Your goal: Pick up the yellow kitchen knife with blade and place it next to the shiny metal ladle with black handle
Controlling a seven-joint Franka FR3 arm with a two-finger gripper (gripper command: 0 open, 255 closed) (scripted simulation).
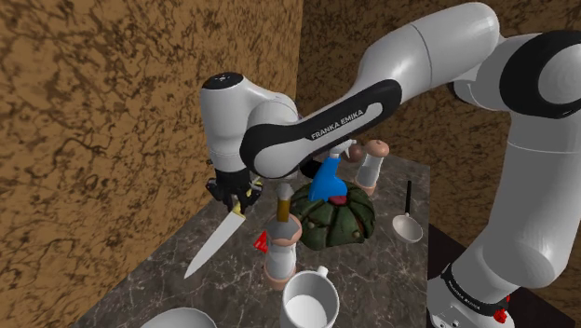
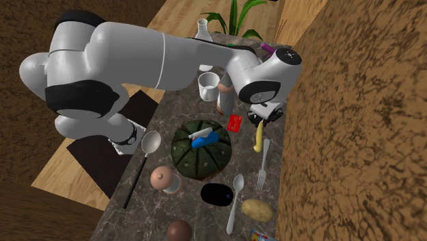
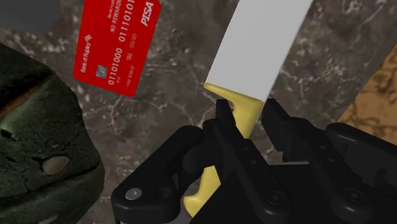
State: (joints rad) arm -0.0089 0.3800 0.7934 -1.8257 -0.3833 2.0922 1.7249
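Note:
My black gripper (image 1: 233, 198) is shut on the yellow handle of the kitchen knife (image 1: 212, 244), near the wall side of the marble counter. The pale blade slants down toward the counter's front. In the wrist view the fingers (image 3: 226, 121) clasp the yellow handle of the knife (image 3: 264, 51), whose blade points away over the marble. The handle's end of the knife (image 2: 259, 140) sticks out below the gripper (image 2: 263, 120). The metal ladle (image 1: 407, 222) with its black handle lies at the counter's opposite edge; the same ladle (image 2: 147, 147) lies beyond the green object.
A dark green pumpkin-shaped object (image 2: 200, 152) with a blue thing on top sits mid-counter between knife and ladle. A red card (image 3: 118, 48), white mug (image 1: 309, 300), pepper mill (image 1: 281, 238), fork (image 2: 263, 170), spoon (image 2: 235, 198) and potato (image 2: 258, 209) crowd the counter. A brown wall (image 1: 112, 112) is close by the gripper.

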